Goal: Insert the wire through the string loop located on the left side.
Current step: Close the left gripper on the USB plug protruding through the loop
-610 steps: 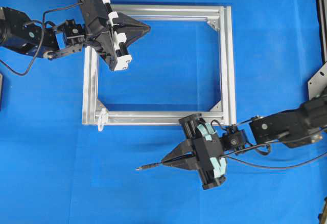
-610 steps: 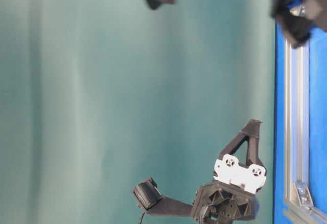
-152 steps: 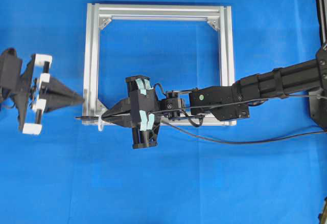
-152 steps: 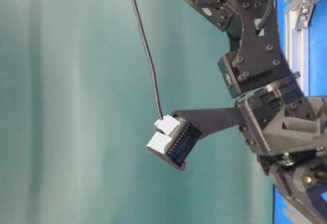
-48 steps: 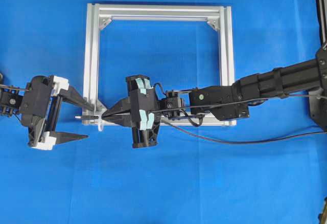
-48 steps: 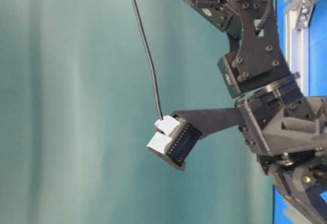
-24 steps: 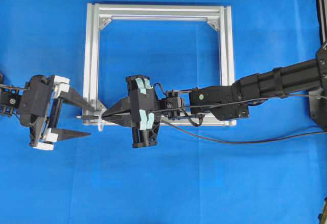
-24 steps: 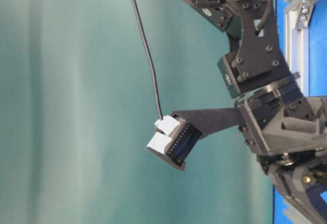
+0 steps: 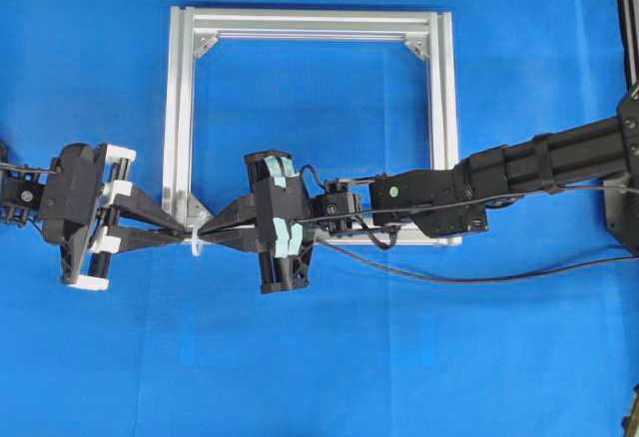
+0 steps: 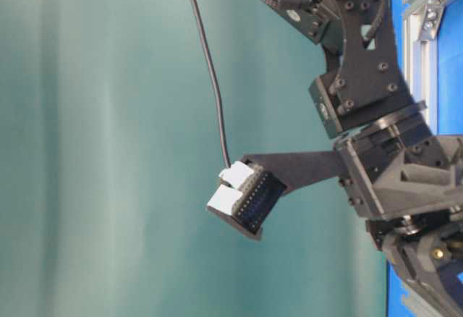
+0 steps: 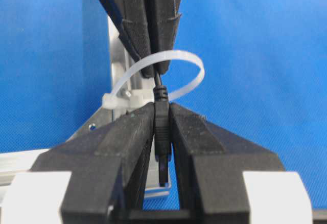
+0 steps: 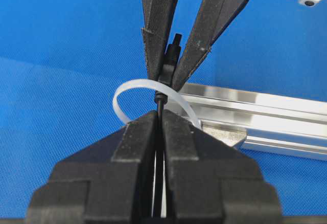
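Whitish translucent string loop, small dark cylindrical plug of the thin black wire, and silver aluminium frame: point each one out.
string loop (image 11: 190, 60), left wrist view, upper right arc of the band.
plug (image 11: 161, 132), left wrist view, ribbed body between the closed fingers.
aluminium frame (image 9: 445, 128), overhead view, bare right-hand bar.

Your left gripper (image 9: 172, 229) sits near the table's left edge, arm low, fingers closed onto the wire's plug (image 11: 161, 132). Your right arm stretches in from the table's right edge, well across the middle, and the right gripper (image 9: 212, 230) pinches the wire (image 12: 159, 110), its fingertips meeting the left gripper's tip to tip.
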